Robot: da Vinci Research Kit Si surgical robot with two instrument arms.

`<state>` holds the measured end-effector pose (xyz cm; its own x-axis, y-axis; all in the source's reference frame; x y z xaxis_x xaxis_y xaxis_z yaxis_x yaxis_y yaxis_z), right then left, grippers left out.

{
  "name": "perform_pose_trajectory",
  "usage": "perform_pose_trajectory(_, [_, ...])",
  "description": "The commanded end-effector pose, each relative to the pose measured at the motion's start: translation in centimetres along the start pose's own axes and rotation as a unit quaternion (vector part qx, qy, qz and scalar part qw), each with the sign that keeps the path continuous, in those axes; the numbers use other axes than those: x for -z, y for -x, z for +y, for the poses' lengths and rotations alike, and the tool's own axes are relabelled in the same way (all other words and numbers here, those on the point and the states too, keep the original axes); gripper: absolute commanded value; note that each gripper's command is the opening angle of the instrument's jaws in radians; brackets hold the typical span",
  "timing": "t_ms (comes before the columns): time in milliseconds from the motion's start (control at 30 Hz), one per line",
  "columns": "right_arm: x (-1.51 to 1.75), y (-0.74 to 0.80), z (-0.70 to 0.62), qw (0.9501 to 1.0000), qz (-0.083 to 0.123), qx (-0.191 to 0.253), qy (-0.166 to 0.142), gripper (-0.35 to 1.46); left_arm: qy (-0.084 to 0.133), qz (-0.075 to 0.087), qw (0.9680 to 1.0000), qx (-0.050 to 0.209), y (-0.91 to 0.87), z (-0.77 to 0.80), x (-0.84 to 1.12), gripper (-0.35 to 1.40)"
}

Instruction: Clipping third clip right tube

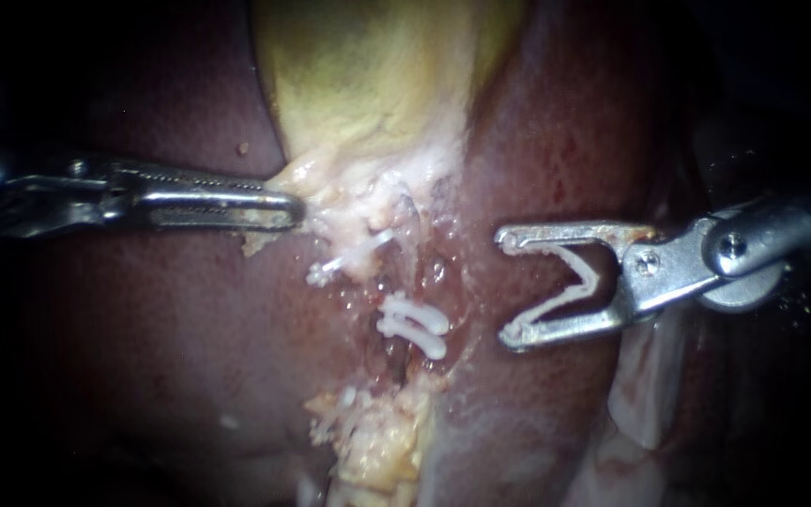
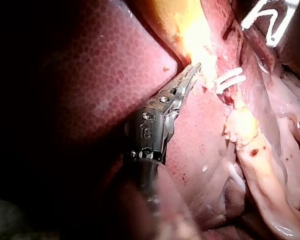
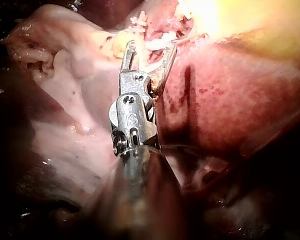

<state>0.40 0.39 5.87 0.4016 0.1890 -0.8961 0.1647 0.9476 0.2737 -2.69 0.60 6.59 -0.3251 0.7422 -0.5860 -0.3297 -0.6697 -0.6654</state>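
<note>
Currently in hand: the approach for the third clip. By the layout, the clip is loaded but not yet brought onto the tube.
Landmark: the set clips [image 1: 412, 322], two white clips lying side by side across the right tube.
Right tube [image 1: 392, 353]: it runs under the set clips. Little of it shows bare, only a short reddish stretch on the side of the set clips away from the gallbladder [image 1: 368, 66].
Right tool [image 1: 509, 286]: well apart from the set clips, over the liver [image 1: 556, 150]. Its jaws stand wide, with the mouth facing the set clips.
Loaded clip [image 1: 570, 280]: white and open in a V, seated with one leg along each jaw of the right tool. It touches no tissue.
Left tool [image 1: 285, 208]: on the far side of the set clips from the right tool, and nearer the gallbladder. Its jaws are closed on pale tissue [image 1: 349, 202] at the gallbladder's lower end, apparently holding it taut.
White strand [image 1: 344, 258]: between the left tool and the set clips. It is a clip on another tube.
Next move calls for: carrying the open clip across to the tube and setting one leg on each side of it, just beside the set clips. The jaws should close only once the whole tube sits inside the V.
Caution: the mouth must clear the set clips, so that the new clip neither lands on them nor catches liver.
</note>
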Motion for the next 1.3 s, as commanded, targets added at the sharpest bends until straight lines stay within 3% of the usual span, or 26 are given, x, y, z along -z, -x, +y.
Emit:
perform_pose_trajectory(33, [0.00, 0.00, 0.00, 1.0000, 0.000, 0.000, 0.000, 0.50, 0.002, 0.001, 1.0000, 0.000, -0.01, 0.00, 0.03, -0.35])
perform_pose_trajectory(167, [0.01, 0.00, 0.00, 1.0000, 0.000, 0.000, 0.000, 0.50, 0.004, 0.016, 0.9999, 0.005, -0.17, 0.03, 0.29, -0.35])
perform_pose_trajectory(333, [0.01, -0.01, -0.01, 1.0000, 0.000, 0.000, 0.000, 0.50, -0.004, 0.045, 0.9989, 0.015, -0.53, 0.09, 0.75, -0.35])
perform_pose_trajectory(467, [0.00, -0.01, -0.01, 1.0000, 0.000, 0.000, 0.000, 0.50, -0.002, 0.061, 0.9980, 0.017, -0.73, 0.19, 0.95, -0.35])
perform_pose_trajectory(700, [-0.05, -0.03, 0.00, 1.0000, 0.000, 0.002, 0.001, 0.50, -0.005, 0.066, 0.9977, 0.018, -0.75, 0.31, 0.96, -0.35])
perform_pose_trajectory(867, [-0.17, -0.09, 0.02, 0.9993, -0.002, -0.038, 0.005, 0.50, -0.006, 0.066, 0.9977, 0.017, -0.73, 0.32, 0.94, -0.35])
perform_pose_trajectory(1067, [-0.36, -0.17, 0.06, 0.9951, -0.004, -0.099, 0.006, 0.49, -0.004, 0.066, 0.9977, 0.017, -0.71, 0.32, 0.91, -0.35])
perform_pose_trajectory(1300, [-0.61, -0.19, 0.08, 0.9892, -0.002, -0.145, -0.022, 0.49, -0.004, 0.066, 0.9977, 0.016, -0.68, 0.31, 0.86, -0.35])
